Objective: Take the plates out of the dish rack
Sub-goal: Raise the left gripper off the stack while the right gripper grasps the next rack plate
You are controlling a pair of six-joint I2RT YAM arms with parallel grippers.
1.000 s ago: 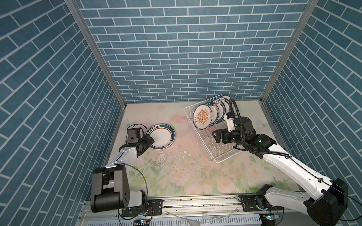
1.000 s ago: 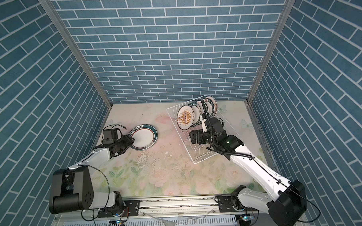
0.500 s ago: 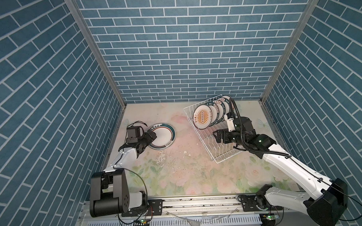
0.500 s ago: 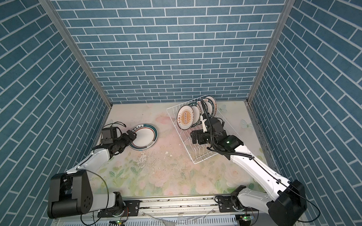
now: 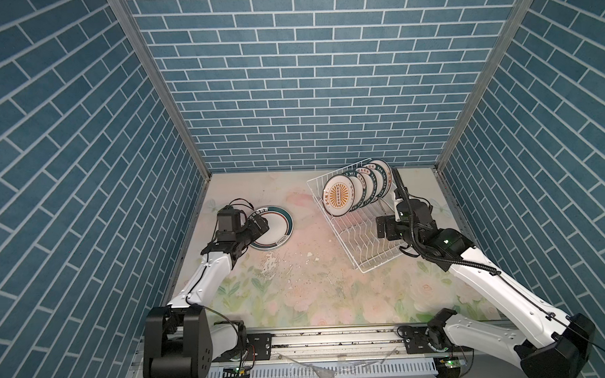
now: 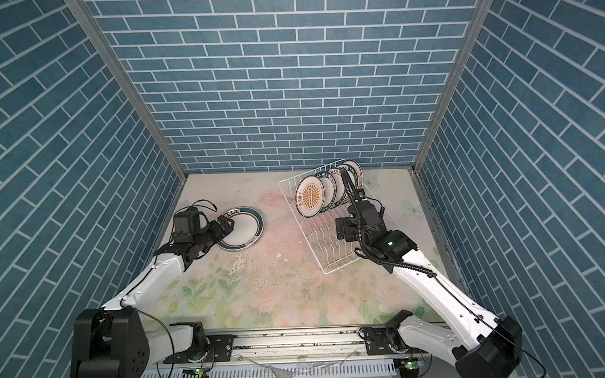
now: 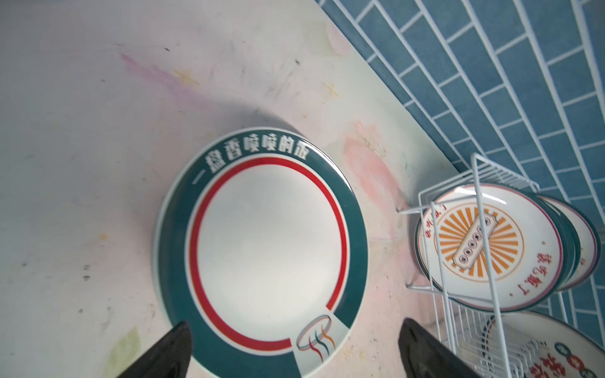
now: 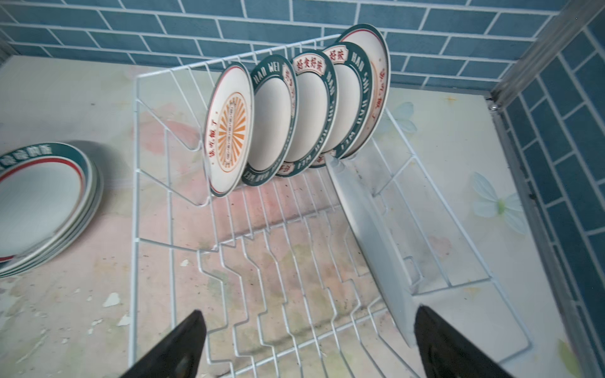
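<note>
The left hand (image 5: pixel 261 226) hung wide open over the near rim of the stack of plates (image 5: pixel 276 229), which lay face up on the tabletop (image 5: pixel 297 283); it gripped nothing. The right hand (image 8: pixel 309 327), equally spread and empty, hovered above the dish rack (image 5: pixel 362 243). There, five plates (image 5: pixel 358 191) stood upright at the far end and a flat, narrow white strip showed just beside one finger.

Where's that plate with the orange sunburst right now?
In both top views the sunburst plate stands on edge in the dish rack on the right, leftmost in the row of plates, near the back wall.
</note>
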